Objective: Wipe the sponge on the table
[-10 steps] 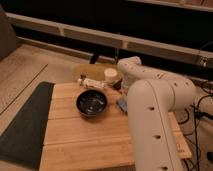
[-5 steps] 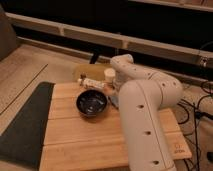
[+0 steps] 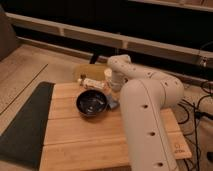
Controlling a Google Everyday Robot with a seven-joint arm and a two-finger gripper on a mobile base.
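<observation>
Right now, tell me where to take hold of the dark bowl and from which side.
Probably best: grip the dark bowl by the rim facing the dark mat, from above. It stands upright and open on the table, and its other side is crowded by the sponge and the shut pincer beside it.

Worktop (image 3: 85, 135): rectangular top of long, light bamboo-coloured planks running left to right, level, seams visible between the planks.

Sponge (image 3: 113, 105): small flat blue pad lying on the worktop in its far half, about midway between the left and right edges. Only a small part shows, the rest being covered from above.

Gripper (image 3: 114, 98): lowered directly over the sponge, closed, largely hidden by the arm. It grips the sponge.
</observation>
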